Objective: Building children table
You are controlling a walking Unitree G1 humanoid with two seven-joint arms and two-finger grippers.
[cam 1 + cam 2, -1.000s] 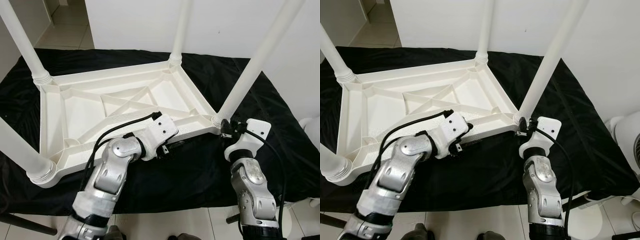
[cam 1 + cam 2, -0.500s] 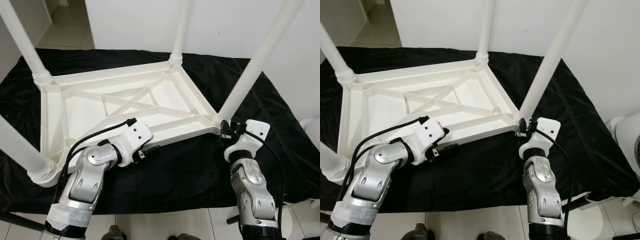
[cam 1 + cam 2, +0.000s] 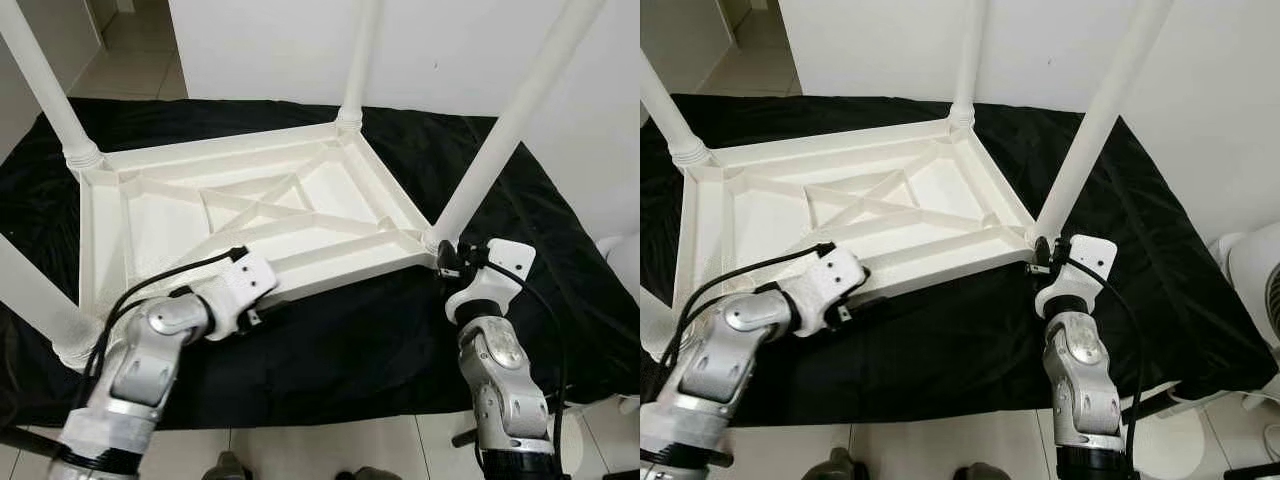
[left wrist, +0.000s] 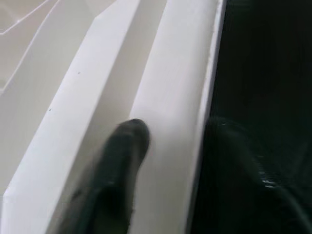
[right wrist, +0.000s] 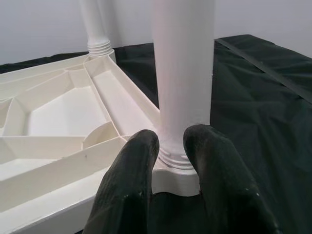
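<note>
A white plastic children's table (image 3: pixel 160 220) lies upside down on a black cloth (image 3: pixel 360 340), all its legs pointing up. My left gripper (image 3: pixel 266 314) sits at the table's near rim (image 4: pixel 165 97), towards the left. It is open: one finger (image 4: pixel 122 161) rests on the rim and the other hangs over the cloth outside it. My right gripper (image 3: pixel 443 262) is at the foot of the near right leg (image 3: pixel 500 140). Its fingers (image 5: pixel 141 165) stand slightly apart, open, just in front of the ribbed base (image 5: pixel 178 158) of the leg.
A white wall rises right behind the cloth. A white round appliance (image 3: pixel 1255 270) stands on the floor at the far right. Pale tiles (image 3: pixel 330 450) run along the cloth's near edge, and the tall legs stand up around both arms.
My left arm has slid to the left along the near rim, from the middle towards the near left leg. The right gripper stays at the leg's base. The table has not shifted.
</note>
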